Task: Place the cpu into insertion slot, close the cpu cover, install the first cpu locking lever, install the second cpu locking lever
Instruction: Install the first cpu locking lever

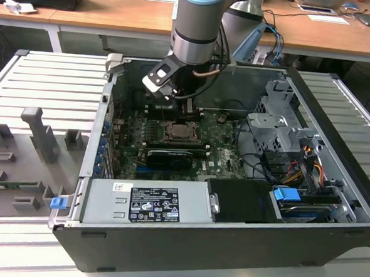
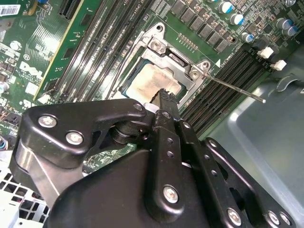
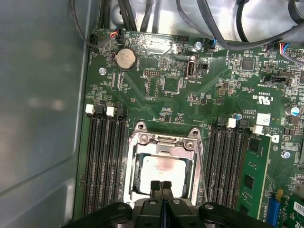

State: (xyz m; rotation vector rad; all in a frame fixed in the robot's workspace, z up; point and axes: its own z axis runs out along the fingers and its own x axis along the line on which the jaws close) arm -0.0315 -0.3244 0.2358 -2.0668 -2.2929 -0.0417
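Straight under the pincer (image 3: 161, 184), in the first wrist view, I have the cpu (image 3: 159, 168) lying flat in the insertion slot (image 3: 132, 156), its dull silver top showing through the cut-out of the cpu cover (image 3: 165, 142), which lies flat around it. The pincer's two black fingertips (image 3: 155, 186) are pressed together with only a thin seam between them, and they pinch nothing that I can make out. They hang over the edge of the chip nearest the pincer's body, and I cannot tell whether they touch it. In the second wrist view a thin locking lever (image 2: 232, 88) starts at the corner of the cover just beyond the tips and runs away from the pincer, crossing the memory slots (image 2: 228, 71), with its free end over the grey case wall (image 2: 270, 142). More of these long black slots flank the socket on both sides of the pincer. Further off, past the far side of the cover, I see a round coin cell (image 3: 126, 58) on the green board (image 3: 209, 99), and a bundle of dark cables (image 3: 213, 33) beyond that. From the exterior view, the arm (image 1: 201, 26) reaches down into the open computer case (image 1: 228, 248). A black expansion card (image 1: 168, 157) lies near the socket, on the side away from the arm, the grey power supply (image 1: 146, 202) sits further out the same way, and the drive cage (image 1: 280, 128) stands well apart from the pincer
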